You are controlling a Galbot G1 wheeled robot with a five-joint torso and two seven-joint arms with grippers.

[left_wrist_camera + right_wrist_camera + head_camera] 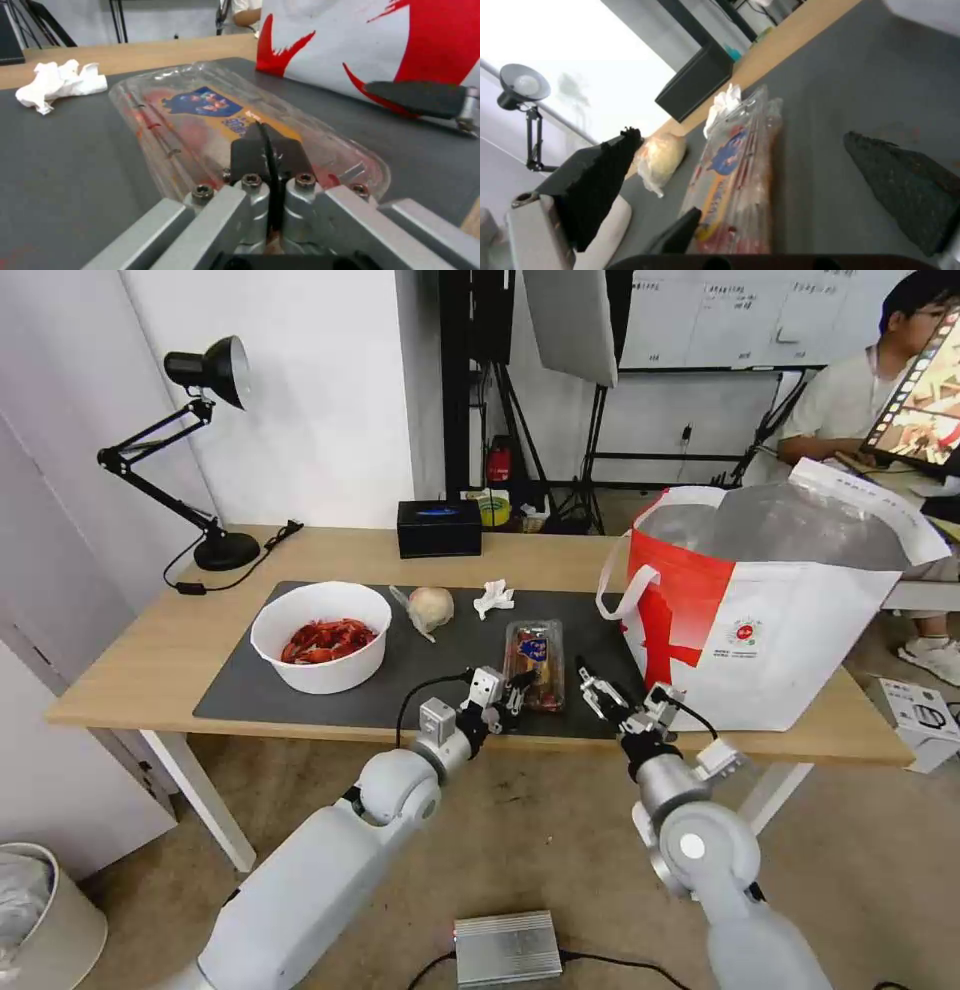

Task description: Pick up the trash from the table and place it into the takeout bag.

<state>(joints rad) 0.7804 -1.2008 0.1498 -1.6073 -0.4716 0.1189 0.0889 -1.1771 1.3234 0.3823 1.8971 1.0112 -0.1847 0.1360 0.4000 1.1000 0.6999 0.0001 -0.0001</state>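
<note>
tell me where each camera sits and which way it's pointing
Head view: on the robot's head, looking down over the table at the takeout bag; both arms show.
Left wrist view: on the left wrist, facing along the shut left pincer at the clamshell and tissue.
Right wrist view: on the right wrist, looking between the open right pincer fingers across the mat toward the lamp.
All three share the clamshell.
</note>
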